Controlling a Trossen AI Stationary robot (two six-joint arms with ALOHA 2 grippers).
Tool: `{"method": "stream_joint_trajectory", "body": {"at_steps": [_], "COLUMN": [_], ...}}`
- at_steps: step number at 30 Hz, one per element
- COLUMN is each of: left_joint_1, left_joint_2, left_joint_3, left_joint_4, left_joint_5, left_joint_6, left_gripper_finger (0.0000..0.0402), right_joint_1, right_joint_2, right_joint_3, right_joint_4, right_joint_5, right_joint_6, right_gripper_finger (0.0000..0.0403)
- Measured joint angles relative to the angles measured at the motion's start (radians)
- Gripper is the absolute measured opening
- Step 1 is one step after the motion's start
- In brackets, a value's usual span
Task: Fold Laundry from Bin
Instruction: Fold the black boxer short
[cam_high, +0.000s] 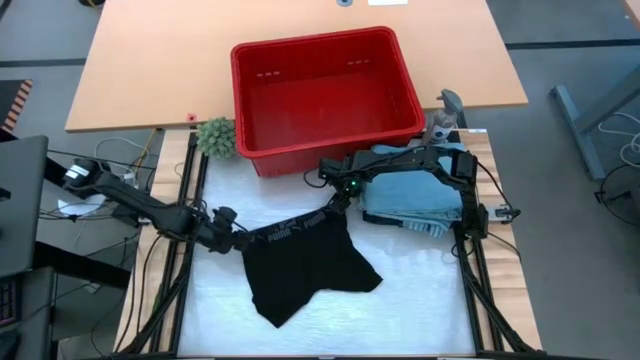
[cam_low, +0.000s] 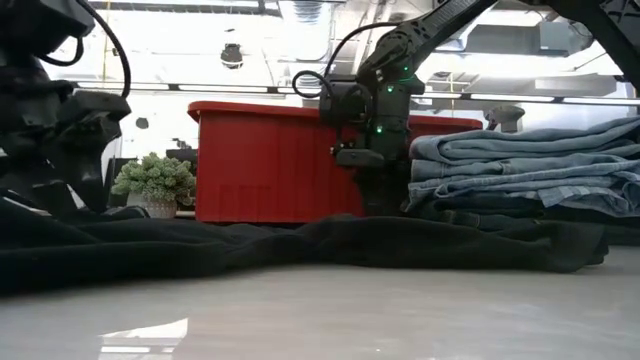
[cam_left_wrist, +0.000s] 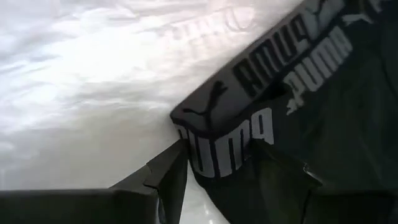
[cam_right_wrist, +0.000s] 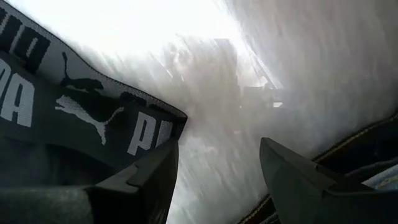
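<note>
Black briefs with a lettered waistband lie spread flat on the white table cover, waistband toward the far side. My left gripper is at the waistband's left end, open, with one finger on each side of that end. My right gripper points down at the waistband's right end, open. Only white cover shows between its fingers, and the band's end lies beside one finger. The red bin stands behind them. A folded stack of light blue denim rests on the table at the right. My left gripper has its fingers on either side of the waistband's end corner, which lies flat on the cover. Whether they touch the band I cannot tell.
A small green plant stands left of the bin, and a grey object stands at its right. The denim stack sits close beside my right arm. A wooden table lies beyond. White cover shows bare near the front edge.
</note>
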Motion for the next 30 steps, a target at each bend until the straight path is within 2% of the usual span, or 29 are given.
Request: {"method": "stream_joint_trajectory", "body": {"at_steps": [4, 9, 11, 15, 20, 24, 27, 30], "left_joint_1": [0.0, 0.0, 0.0, 0.0, 0.0, -0.001, -0.013, -0.034], "left_joint_2": [0.041, 0.054, 0.049, 0.024, -0.026, -0.072, -0.1, -0.127], "left_joint_3": [0.0, 0.0, 0.0, 0.018, 0.092, 0.171, 0.218, 0.231], "left_joint_4": [0.005, 0.047, 0.057, 0.053, -0.01, -0.177, -0.339, -0.432], "left_joint_5": [-0.006, -0.007, -0.008, 0.004, 0.023, 0.032, 0.032, 0.032], "left_joint_6": [-0.028, 0.008, 0.015, 0.016, 0.057, 0.082, 0.074, 0.042], "left_gripper_finger": [0.0133, 0.0034, 0.001, 0.0003, 0.0001, 0.0001, 0.0, 0.0], "right_joint_1": [-0.003, -0.013, -0.019, -0.025, -0.02, -0.014, -0.015, -0.018], "right_joint_2": [0.0, -0.001, -0.002, -0.002, -0.004, -0.004, -0.004, -0.004], "right_joint_3": [0.0, 0.038, 0.067, 0.141, 0.209, 0.199, 0.189, 0.188], "right_joint_4": [-0.004, -0.054, -0.091, -0.154, -0.155, -0.13, -0.095, -0.052], "right_joint_5": [0.0, -0.001, -0.001, -0.01, -0.159, -0.226, -0.226, -0.226], "right_joint_6": [0.0, 0.001, 0.0, -0.006, -0.063, -0.07, -0.068, -0.068], "right_gripper_finger": [0.025, 0.025, 0.025, 0.025, 0.025, 0.025, 0.025, 0.025]}}
